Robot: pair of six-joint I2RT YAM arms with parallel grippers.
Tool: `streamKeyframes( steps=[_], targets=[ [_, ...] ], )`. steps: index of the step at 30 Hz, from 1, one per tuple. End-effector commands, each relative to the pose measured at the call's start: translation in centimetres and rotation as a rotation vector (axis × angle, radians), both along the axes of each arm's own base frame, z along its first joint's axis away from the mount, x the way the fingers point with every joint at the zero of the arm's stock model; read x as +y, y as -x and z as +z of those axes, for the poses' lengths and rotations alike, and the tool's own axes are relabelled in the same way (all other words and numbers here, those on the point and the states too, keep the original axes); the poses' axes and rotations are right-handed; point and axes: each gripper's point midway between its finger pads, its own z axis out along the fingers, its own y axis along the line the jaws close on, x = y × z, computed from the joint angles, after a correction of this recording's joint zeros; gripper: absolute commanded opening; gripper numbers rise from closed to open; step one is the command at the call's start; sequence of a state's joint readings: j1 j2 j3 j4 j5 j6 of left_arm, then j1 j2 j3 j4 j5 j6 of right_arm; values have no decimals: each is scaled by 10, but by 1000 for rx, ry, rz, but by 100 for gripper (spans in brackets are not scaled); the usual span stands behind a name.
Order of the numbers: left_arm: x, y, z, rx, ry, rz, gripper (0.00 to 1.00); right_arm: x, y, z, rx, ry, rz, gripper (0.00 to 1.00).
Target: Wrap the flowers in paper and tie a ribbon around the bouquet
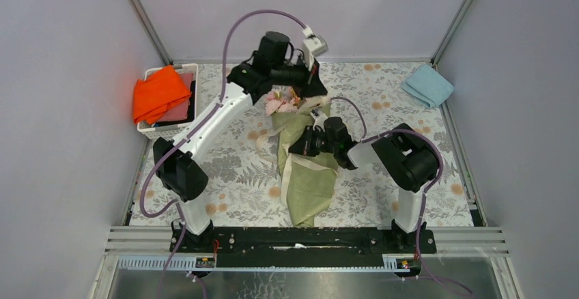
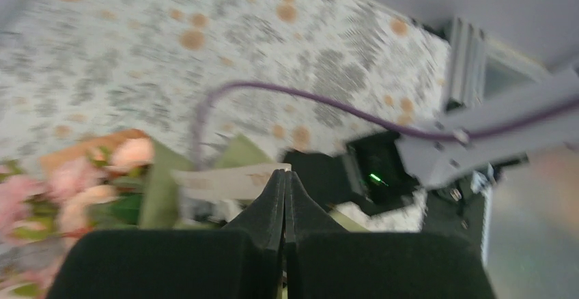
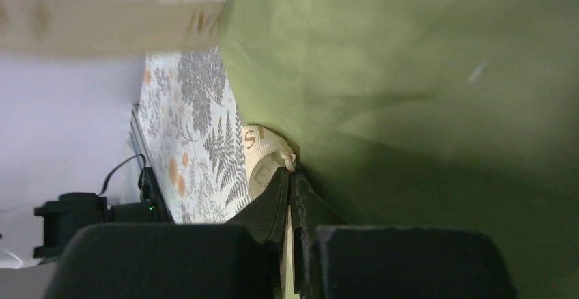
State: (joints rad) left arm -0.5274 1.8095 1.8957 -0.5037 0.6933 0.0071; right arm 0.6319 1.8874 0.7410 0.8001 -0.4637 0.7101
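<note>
The bouquet lies in the middle of the table, pale pink flowers (image 1: pixel 281 101) at the far end of a cone of olive-green paper (image 1: pixel 307 190). My left gripper (image 1: pixel 311 89) hovers just beyond the blooms. In its wrist view the left gripper (image 2: pixel 284 173) is shut, with the cream ribbon (image 2: pixel 218 181) running from its tips toward the flowers (image 2: pixel 75 183). My right gripper (image 1: pixel 300 142) sits at the cone's middle. In the right wrist view the right gripper (image 3: pixel 290 173) is shut on a bunched piece of ribbon (image 3: pixel 263 155), pressed against the paper (image 3: pixel 410 74). Another stretch of ribbon (image 3: pixel 102 29) crosses the top.
A white basket (image 1: pixel 151 132) at the left edge holds an orange cloth (image 1: pixel 160 93). A light blue folded cloth (image 1: pixel 427 84) lies at the far right corner. A purple cable (image 2: pixel 328 104) runs along each arm. Grey walls close in the floral tablecloth (image 1: pixel 225 169).
</note>
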Motion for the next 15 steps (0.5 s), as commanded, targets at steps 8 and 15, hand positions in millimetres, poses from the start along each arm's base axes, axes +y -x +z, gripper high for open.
streamKeyframes(
  steps=[8, 15],
  targets=[
    [-19, 39, -72, 16, -148, -109, 0, -17, -3, 53, -43, -49, 55, 36],
    [-5, -12, -79, 85, -104, 46, 0, -42, 29, 47, 10, 35, 64, 47]
  ],
)
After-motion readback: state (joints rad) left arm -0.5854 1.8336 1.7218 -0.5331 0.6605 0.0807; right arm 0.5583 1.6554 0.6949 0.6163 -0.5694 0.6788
